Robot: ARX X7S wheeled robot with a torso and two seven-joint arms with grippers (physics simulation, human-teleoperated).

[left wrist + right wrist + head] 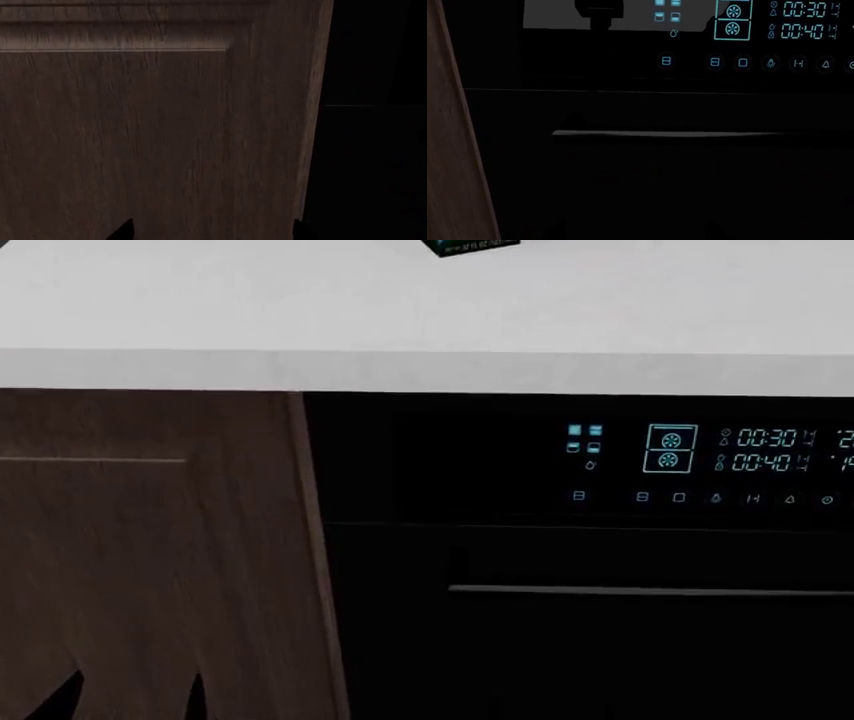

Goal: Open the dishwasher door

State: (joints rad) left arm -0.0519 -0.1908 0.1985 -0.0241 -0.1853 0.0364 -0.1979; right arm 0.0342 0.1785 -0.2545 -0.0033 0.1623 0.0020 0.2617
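The dishwasher door (601, 640) is a glossy black panel under a cyan-lit display (727, 450), and it stands closed. Its slim bar handle (654, 591) runs horizontally and also shows in the right wrist view (674, 133). My left gripper (134, 702) is open and empty. It sits low in front of the brown wood-grain cabinet door (147, 140), left of the dishwasher. In the left wrist view its two fingertips (123, 231) stand wide apart. My right gripper (636, 227) faces the dishwasher door below the handle. Its dark tips show faintly, wide apart, holding nothing.
A white countertop (400, 320) runs above both fronts, with a small dark green box (467, 245) at its far edge. The cabinet door's edge (454, 150) borders the dishwasher on the left.
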